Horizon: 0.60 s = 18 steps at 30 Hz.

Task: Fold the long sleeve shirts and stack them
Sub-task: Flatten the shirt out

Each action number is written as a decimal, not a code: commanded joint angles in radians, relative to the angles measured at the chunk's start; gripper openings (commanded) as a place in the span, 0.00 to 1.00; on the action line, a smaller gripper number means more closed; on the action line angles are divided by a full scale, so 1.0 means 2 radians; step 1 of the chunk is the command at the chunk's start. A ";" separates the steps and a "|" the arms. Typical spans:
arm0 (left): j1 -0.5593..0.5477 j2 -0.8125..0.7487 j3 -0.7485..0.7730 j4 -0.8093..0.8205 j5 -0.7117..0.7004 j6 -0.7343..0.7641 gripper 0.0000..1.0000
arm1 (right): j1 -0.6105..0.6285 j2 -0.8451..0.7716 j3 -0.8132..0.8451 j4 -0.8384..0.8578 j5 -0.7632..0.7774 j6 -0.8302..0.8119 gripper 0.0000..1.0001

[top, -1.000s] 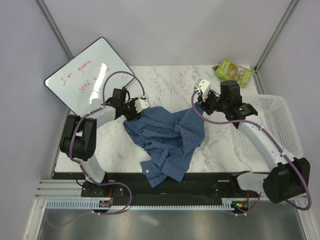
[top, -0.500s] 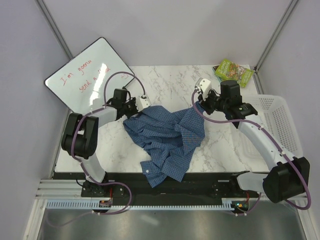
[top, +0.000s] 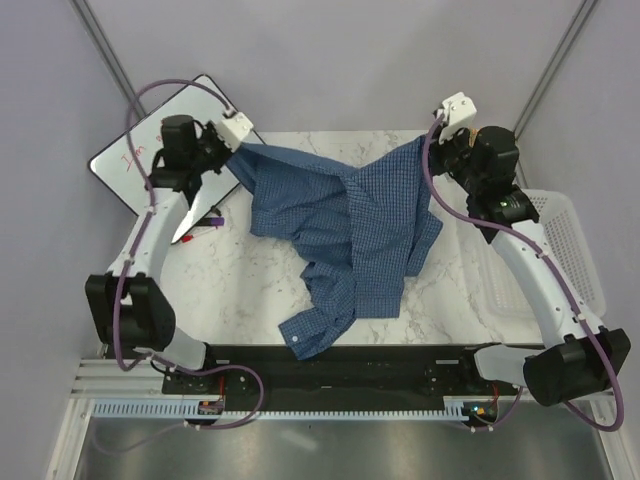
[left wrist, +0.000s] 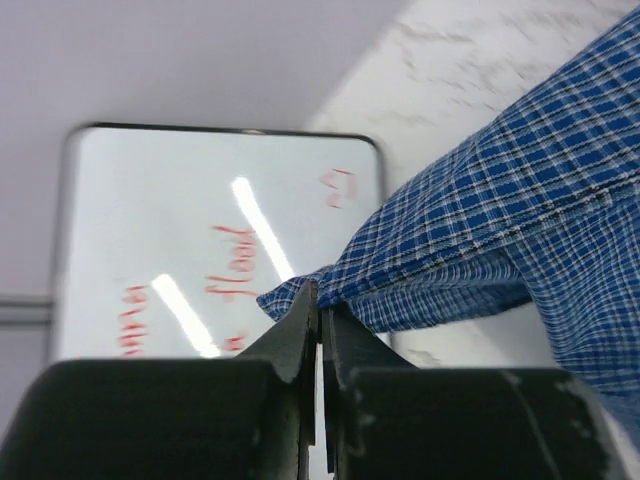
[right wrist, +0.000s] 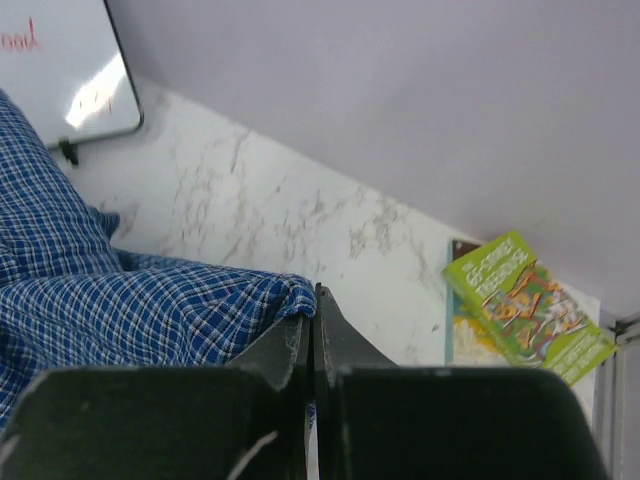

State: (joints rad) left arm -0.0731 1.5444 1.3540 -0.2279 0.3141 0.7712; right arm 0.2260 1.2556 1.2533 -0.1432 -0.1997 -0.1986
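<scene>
- The whiteboard (left wrist: 200, 230) carries red handwriting. In the left wrist view one word looks like "float" or "flood", but it is tilted and partly cut off, so I cannot read it for sure.
- The green book (right wrist: 525, 300) has a busy printed cover; its title is too small to read.
- The whiteboard leans at the far left corner of the marble table (top: 250, 280), mostly behind the left arm in the top view. The book lies at the far right by the wall. A white mesh basket (top: 570, 250) sits along the table's right edge.
- The left gripper (left wrist: 320, 310) is pinched tight on one edge of the blue checked shirt (top: 350, 220), with cloth between its fingertips.
- The right gripper (right wrist: 312, 300) is likewise clamped on another edge of the shirt.
- The shirt hangs stretched between the two grippers across the far half of the table. It sags in the middle, is creased and unfolded, and its lower part trails to the near edge.
</scene>
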 commanded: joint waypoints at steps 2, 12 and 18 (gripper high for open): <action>0.020 -0.101 0.066 -0.071 -0.016 -0.030 0.02 | -0.002 -0.031 0.081 0.080 0.031 0.064 0.00; 0.018 -0.291 0.087 -0.159 -0.098 -0.040 0.02 | -0.002 -0.121 0.151 0.026 -0.033 0.057 0.00; 0.019 -0.427 0.079 -0.166 -0.154 -0.055 0.02 | -0.002 -0.187 0.189 0.000 -0.058 0.079 0.00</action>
State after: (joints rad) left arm -0.0418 0.8070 1.4982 -0.5461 0.1349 0.7170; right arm 0.2264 0.9440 1.5387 -0.1310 -0.2813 -0.0856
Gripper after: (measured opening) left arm 0.026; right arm 0.012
